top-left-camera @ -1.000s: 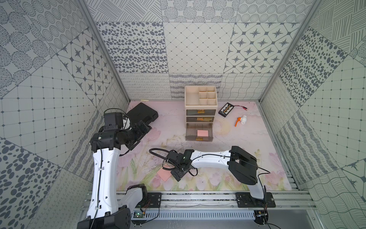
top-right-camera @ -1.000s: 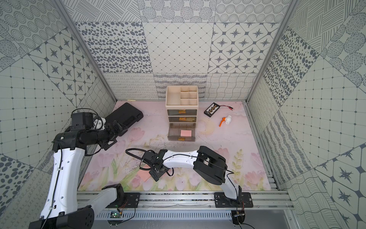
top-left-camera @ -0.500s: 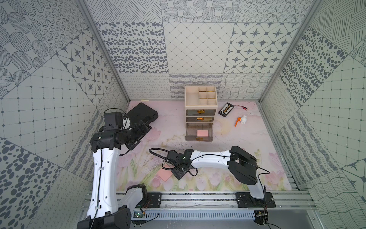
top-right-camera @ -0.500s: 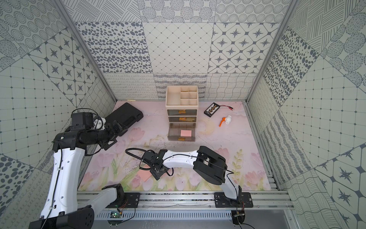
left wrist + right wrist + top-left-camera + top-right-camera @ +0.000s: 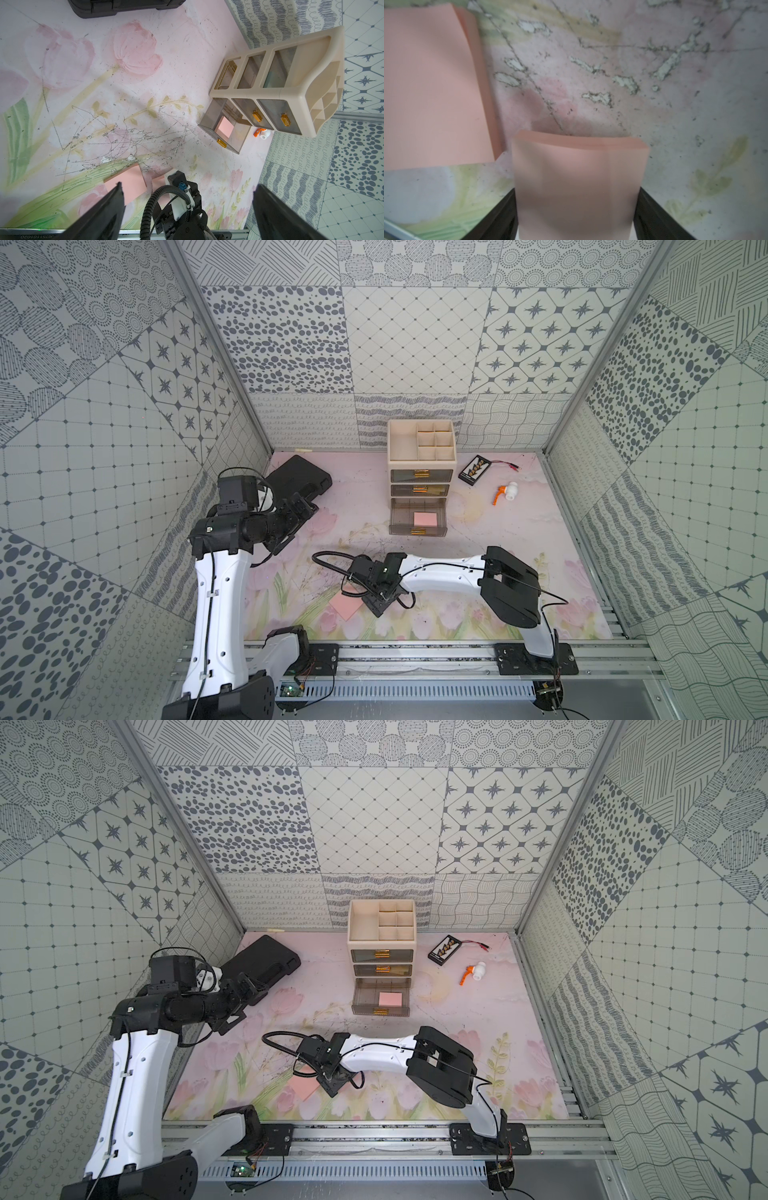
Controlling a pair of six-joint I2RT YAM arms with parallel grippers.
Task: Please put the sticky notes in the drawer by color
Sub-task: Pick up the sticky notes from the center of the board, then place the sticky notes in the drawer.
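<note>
- In both top views, the right arm is reaching low along the worktop's near edge. The drawer is standing open at the chest's foot by the far edge, with a stored pad lying inside.
- In the left wrist view, the left fingers are hovering spread wide and empty, above a loose pad lying flat.
- In the right wrist view, the right fingers are clamping a held pad by opposite edges, just beside the loose pad and apart from it. From here the drawer is lying towards the far edge, so the carry is probably heading that way.
</note>
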